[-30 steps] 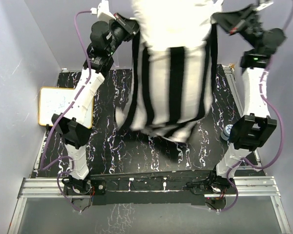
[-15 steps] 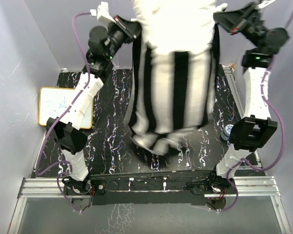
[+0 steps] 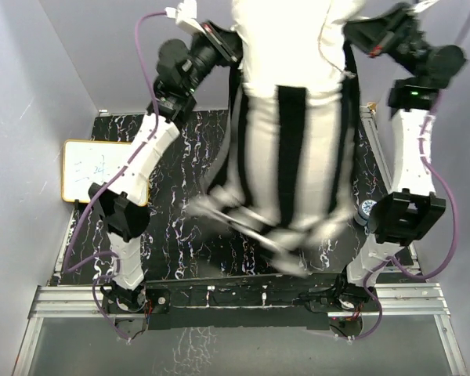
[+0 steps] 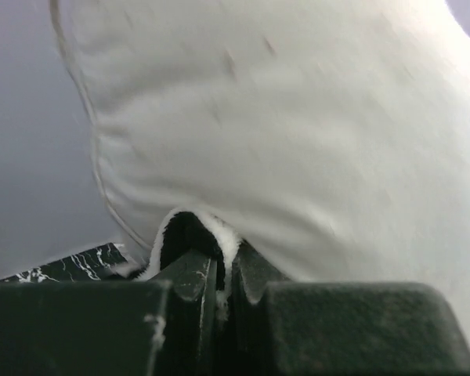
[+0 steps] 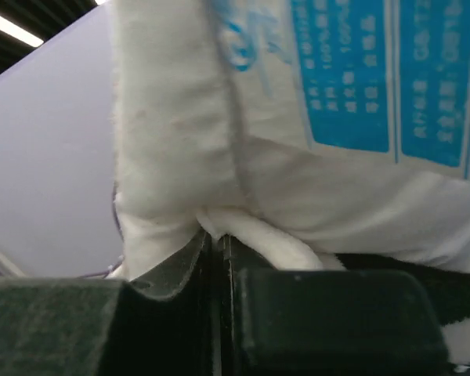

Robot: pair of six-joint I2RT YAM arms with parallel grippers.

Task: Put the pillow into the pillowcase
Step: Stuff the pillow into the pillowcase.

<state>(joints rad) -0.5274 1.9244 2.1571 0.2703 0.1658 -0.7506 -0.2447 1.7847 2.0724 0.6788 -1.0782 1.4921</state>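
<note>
Both arms are raised high at the back, holding the black-and-white striped pillowcase so it hangs down over the table. The white pillow sticks out of its top, its lower part inside the case. My left gripper is shut on the case's left upper edge; in the left wrist view the left gripper pinches a fuzzy black-and-white hem under the pillow. My right gripper is shut on the right upper edge; the right wrist view shows this gripper clamping white fuzzy cloth below the pillow's blue label.
A small whiteboard with a yellow frame lies at the left edge of the black marbled table. A small blue object sits by the right arm's elbow. Grey walls close in on the left, the right and the back.
The left arm has swung right and up. The hanging case has shifted right, looks longer and narrower, and its blurred lower end has dropped toward the near edge.
</note>
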